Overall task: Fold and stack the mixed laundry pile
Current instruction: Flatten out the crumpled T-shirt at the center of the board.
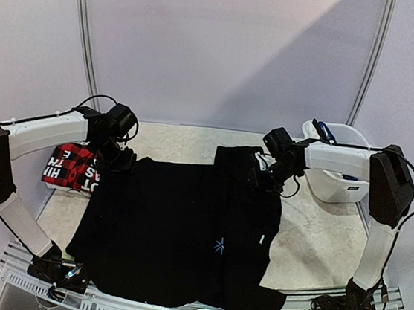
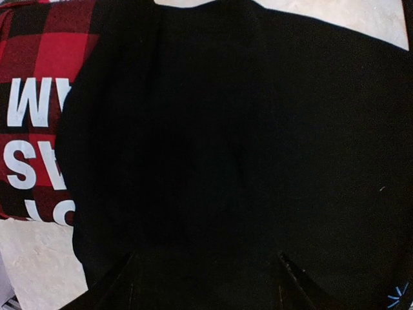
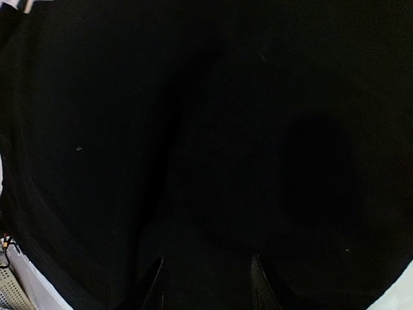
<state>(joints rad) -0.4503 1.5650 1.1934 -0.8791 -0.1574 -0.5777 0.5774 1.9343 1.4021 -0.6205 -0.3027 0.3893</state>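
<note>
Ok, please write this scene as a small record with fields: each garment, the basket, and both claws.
black garment: spread flat in the middle, the largest thing in view
red-black plaid garment: far left, white lettering, one edge under the black garment
white basket: far right, something blue sticking out of it
left claw: over the black garment's far left corner, fingers wide apart
right claw: over its far right part, fingers less far apart; whether it grips is unclear

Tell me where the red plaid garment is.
The red plaid garment lies far left in the top view, partly covered by the black garment.
</note>
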